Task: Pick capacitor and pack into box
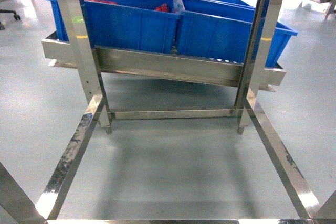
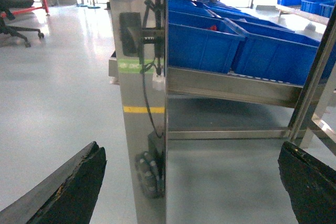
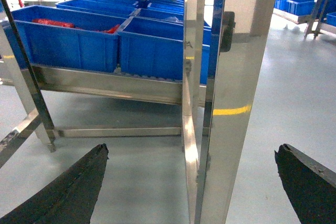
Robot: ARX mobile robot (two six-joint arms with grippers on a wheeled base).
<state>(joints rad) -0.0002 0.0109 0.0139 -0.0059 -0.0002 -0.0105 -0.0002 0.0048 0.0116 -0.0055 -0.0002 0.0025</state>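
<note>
Nearest the wrist cameras, the left gripper and right gripper each showed two rough, matte black fingers spread wide apart, holding nothing, their bases cut off by the picture's edge. Beyond them stood a polished, mirror-like steel frame over a glossy grey floor. Farther back, smooth blue plastic bins sat along the tilted steel shelf. Red contents were too indistinct to identify. Neither capacitor nor box could be made out.
</note>
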